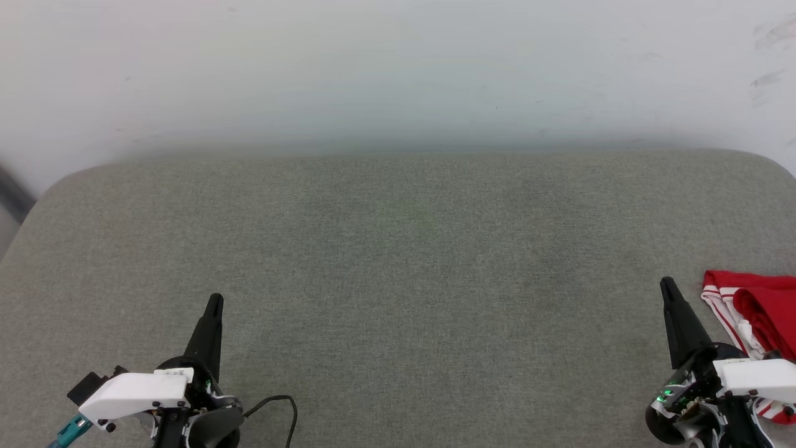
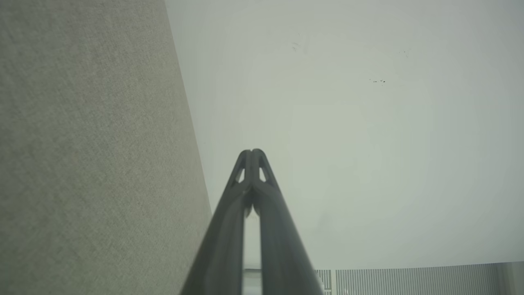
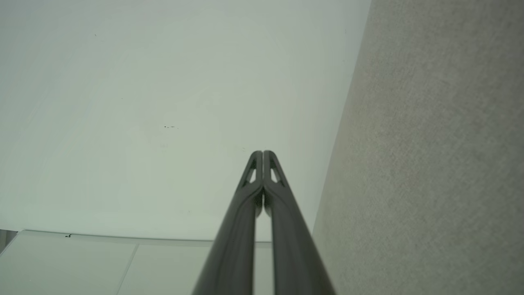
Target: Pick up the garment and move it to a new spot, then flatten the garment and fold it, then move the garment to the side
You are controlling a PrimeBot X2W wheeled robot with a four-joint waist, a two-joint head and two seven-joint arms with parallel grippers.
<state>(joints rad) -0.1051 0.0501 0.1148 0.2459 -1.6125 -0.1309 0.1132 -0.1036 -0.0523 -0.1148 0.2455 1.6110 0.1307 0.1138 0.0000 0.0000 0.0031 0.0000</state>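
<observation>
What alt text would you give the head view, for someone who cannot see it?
A red garment with white-striped trim lies at the picture's right edge on a grey fabric surface, beside the robot's shut right claw. The left claw, also shut and empty, sits at lower left; a pale wall stands behind.

Table (image 1: 398, 249), grey cloth top: a wide bare stretch lies between my left tool (image 1: 214, 300) and my right tool (image 1: 667, 284) and reaches to the far edge. Either tool could pass there.

Far side: pale wall (image 1: 398, 74) rises behind the table's edge and blocks reach beyond it.

Right side: garment (image 1: 768, 308) bunched at the table's right edge, just beside my right tool, in the way of an outward sweep.

Low left: black cable (image 1: 283, 404) loops out beside my left wrist.
</observation>
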